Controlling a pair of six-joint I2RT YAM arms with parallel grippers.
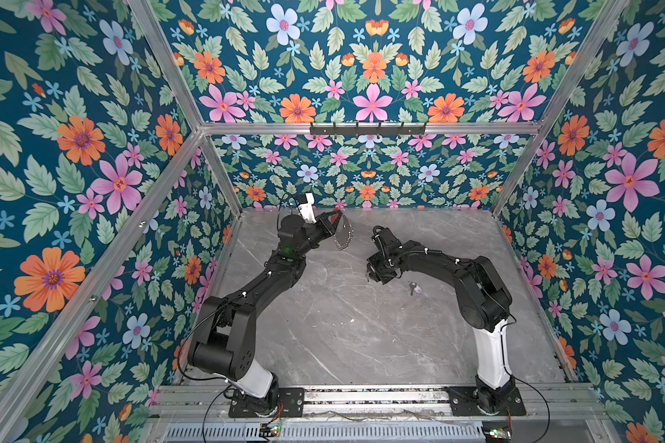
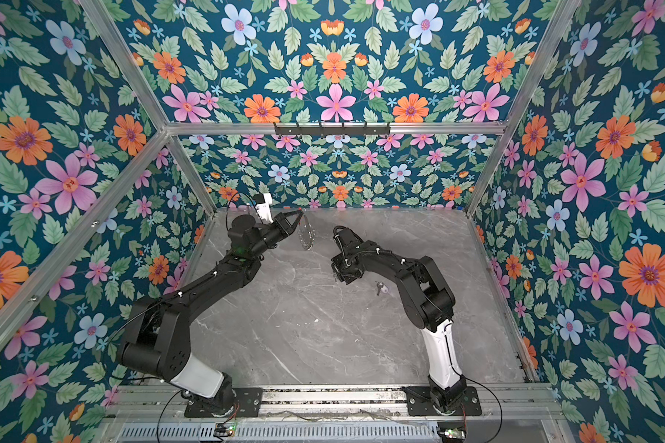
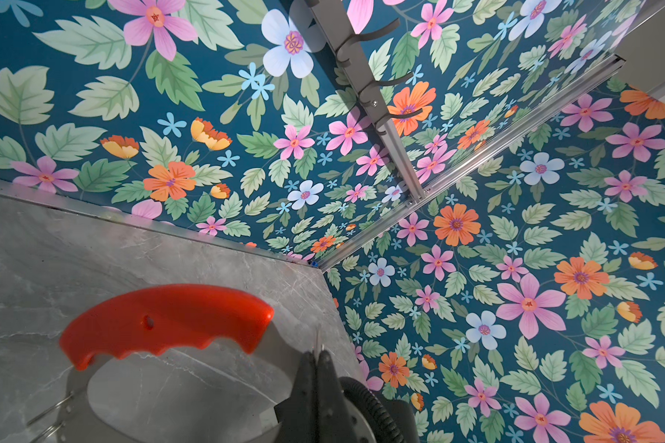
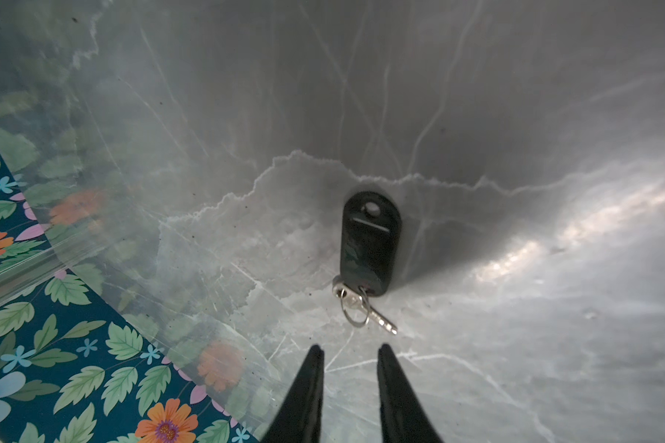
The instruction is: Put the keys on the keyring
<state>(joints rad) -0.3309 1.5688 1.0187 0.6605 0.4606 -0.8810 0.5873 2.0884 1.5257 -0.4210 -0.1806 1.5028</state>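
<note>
The left tool (image 1: 338, 219) is clamped on the keyring (image 1: 342, 237) over the far table (image 1: 342, 330), left of the middle, its fingers (image 3: 311, 377) pinching the band beside the red grip (image 3: 166, 318). The right tool (image 4: 349, 351) is narrowly parted and empty, short of a black-tagged key (image 4: 369, 245). The keys (image 1: 413, 288) lie on the table just right of it.

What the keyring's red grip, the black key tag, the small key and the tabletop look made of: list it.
Keyring grip: likely moulded plastic; glossy red, finger scallops.
Black tag: probably hard plastic; smooth sheen, moulded slot.
Small key: metal; bright silver glint.
Tabletop: grey veined marble look, polished, reflects wallpaper; stone or laminate, can't tell.
</note>
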